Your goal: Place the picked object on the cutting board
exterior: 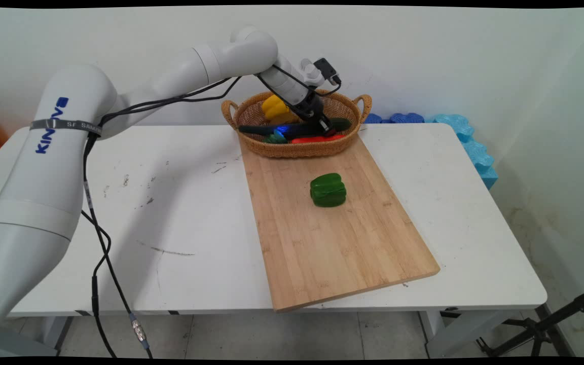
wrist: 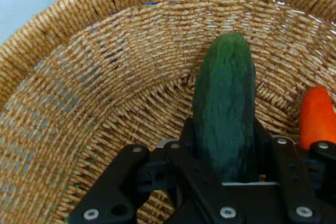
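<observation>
down inside the basket [exterior: 296,148] at the far edge of the table [exterior: 180,213], the gripper [exterior: 326,126] is closed on a cucumber [wrist: 226,124]. from the hand view the dark green cucumber sits lengthwise between the two black fingers [wrist: 191,137], pressed from both sides, its rounded tip pointing away from the hand toward the woven wall of the basket. its near end is hidden behind the gripper's linkage. whether the cucumber rests on the basket floor or is lifted a little off it cannot be told.

just beside the cucumber, at the right of the hand view, the end of an orange-red vegetable [wrist: 316,116] shows; in the main view it lies as a long red shape along the basket's near wall, under the gripper. a yellow pepper [exterior: 276,107] sits further back in the basket, on the left, partly hidden by the arm's wrist. a long dark vegetable [exterior: 264,130] lies across the basket's left part, and a small green piece [exterior: 273,138] lies just below it near the rim.

the basket stands on the far end of a wooden cutting board [exterior: 332,238], which lies slantwise on the table. a green pepper [exterior: 328,190] sits on the board, well apart from the basket and the gripper. light blue foam pieces [exterior: 467,139] lie along the wall at the table's far right corner.
</observation>
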